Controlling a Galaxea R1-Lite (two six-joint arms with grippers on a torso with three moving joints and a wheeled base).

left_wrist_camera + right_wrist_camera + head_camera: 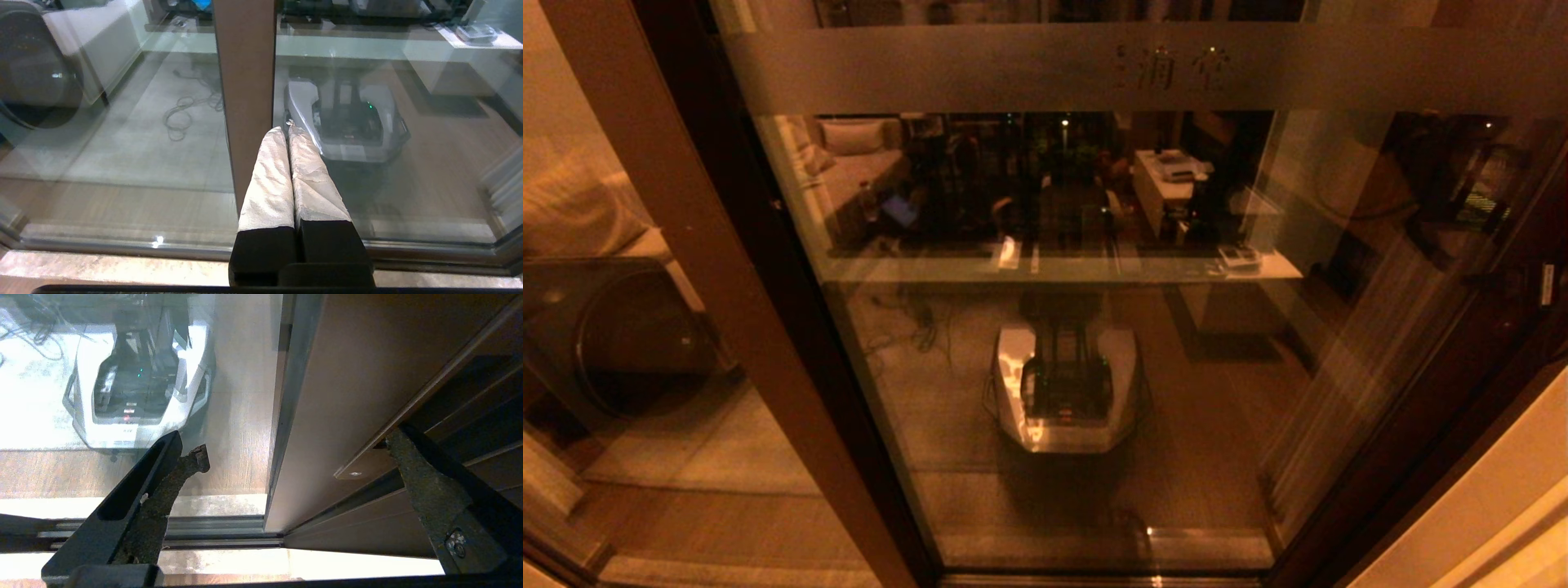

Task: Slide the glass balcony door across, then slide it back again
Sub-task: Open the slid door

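The glass balcony door (1094,367) fills the head view, with its frosted lettered band (1094,69) across the top and a brown stile (711,269) on the left. Only my right gripper shows in the head view, dimly at the right edge. In the left wrist view my left gripper (286,130) is shut on nothing, its white-wrapped fingers (269,179) pressed together, tips at the right edge of a brown stile (245,81). In the right wrist view my right gripper (296,447) stands wide open, with the door's brown stile (327,408) between its fingers. One finger (425,486) sits by the slim handle (367,461).
A dark round-fronted appliance (613,335) stands behind the glass on the left. The floor track (212,535) runs along the door's foot. My own white base is mirrored in the glass (1066,384). A dark frame (1462,384) and a pale wall (1486,506) close the right side.
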